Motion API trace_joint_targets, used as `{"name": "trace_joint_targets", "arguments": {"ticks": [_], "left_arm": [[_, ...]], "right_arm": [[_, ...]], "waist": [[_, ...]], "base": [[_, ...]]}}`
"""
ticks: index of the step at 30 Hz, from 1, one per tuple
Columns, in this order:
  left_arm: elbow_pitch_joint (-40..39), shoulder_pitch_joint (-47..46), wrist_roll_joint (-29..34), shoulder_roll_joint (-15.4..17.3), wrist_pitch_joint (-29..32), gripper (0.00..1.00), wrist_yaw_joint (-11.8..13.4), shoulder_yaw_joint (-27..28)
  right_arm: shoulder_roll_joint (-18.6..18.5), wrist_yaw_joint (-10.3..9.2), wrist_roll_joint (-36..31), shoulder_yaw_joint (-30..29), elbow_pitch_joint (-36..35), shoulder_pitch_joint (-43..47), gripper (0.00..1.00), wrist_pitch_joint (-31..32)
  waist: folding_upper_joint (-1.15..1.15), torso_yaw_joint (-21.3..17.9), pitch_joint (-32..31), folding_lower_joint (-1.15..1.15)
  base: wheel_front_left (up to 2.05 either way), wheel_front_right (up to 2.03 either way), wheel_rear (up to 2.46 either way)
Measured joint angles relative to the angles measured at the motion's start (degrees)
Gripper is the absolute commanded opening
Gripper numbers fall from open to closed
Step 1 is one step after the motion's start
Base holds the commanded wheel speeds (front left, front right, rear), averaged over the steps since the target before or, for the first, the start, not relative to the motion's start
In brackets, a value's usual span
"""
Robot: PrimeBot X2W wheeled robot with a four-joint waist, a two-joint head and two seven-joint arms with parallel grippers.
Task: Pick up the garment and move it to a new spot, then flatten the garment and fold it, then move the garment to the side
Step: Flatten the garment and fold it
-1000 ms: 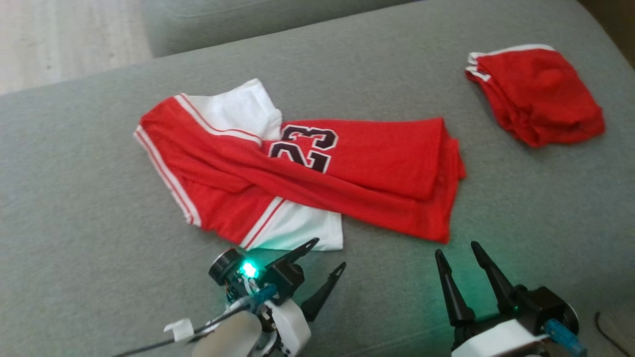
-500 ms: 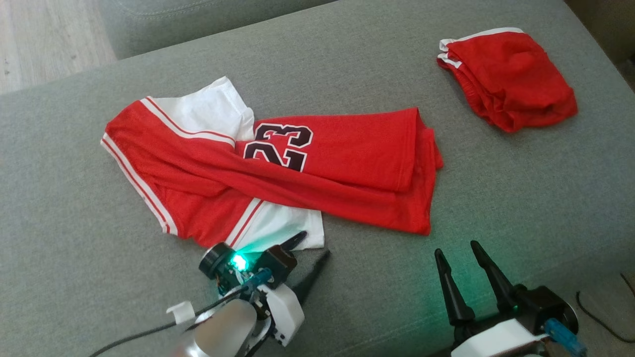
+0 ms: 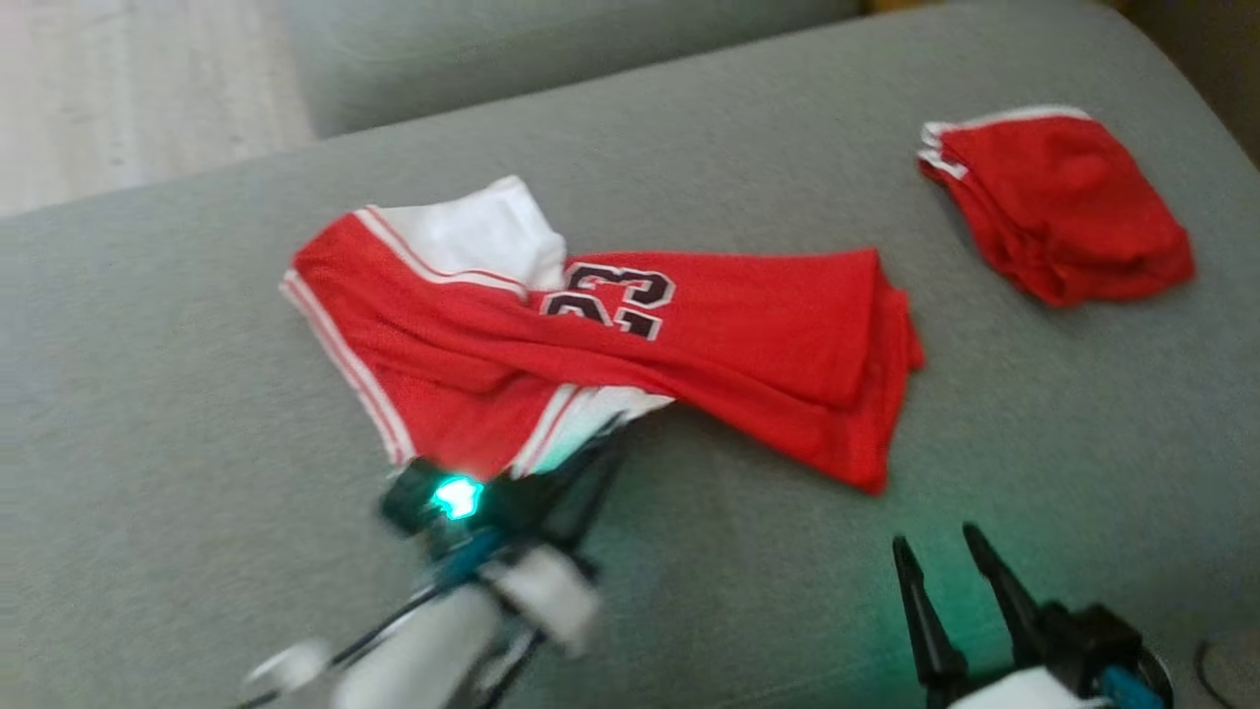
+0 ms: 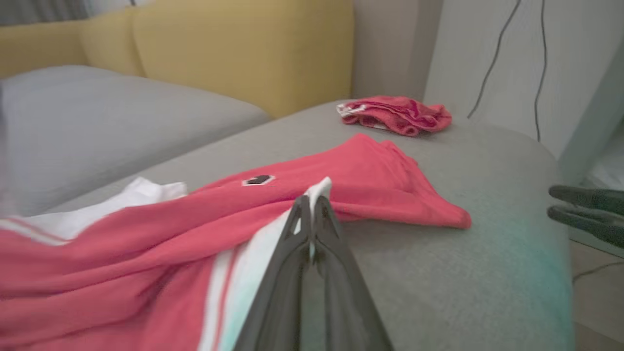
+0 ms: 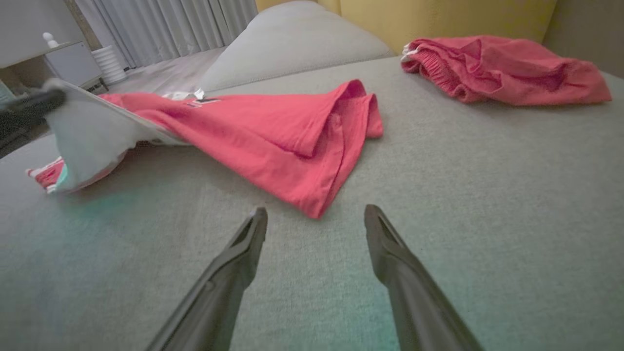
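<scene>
Your big grey sofa (image 3: 197,345) holds everything. The red and white shirt (image 3: 748,335) lies bunched up in the middle of it. The red shorts (image 3: 1063,207) sit well apart, far right. Your left gripper (image 4: 312,204) pinches the shirt's white near corner, lifted a little. Your right gripper (image 3: 935,537) is open, holding nothing.
</scene>
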Motion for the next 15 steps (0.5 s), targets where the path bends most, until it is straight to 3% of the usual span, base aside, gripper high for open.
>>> {"name": "trace_joint_targets", "arguments": {"ticks": [6, 15], "left_arm": [[-15.17, 11.28, 1.66, 13.13, 0.00, 0.00, 2.01, 6.24], [-25.41, 18.03, 3.02, 23.07, 0.00, 0.00, 6.61, 11.98]], "right_arm": [[-0.04, 0.01, 0.00, -0.45, 1.88, 2.20, 1.00, 0.00], [-0.31, 0.00, -0.12, -0.46, 5.52, 2.24, 1.00, 0.01]], "waist": [[0.00, 4.74, -2.77, 0.00], [0.00, 10.04, -6.09, -0.01]], "base": [[0.00, 0.00, 0.00], [0.00, 0.00, 0.00]]}}
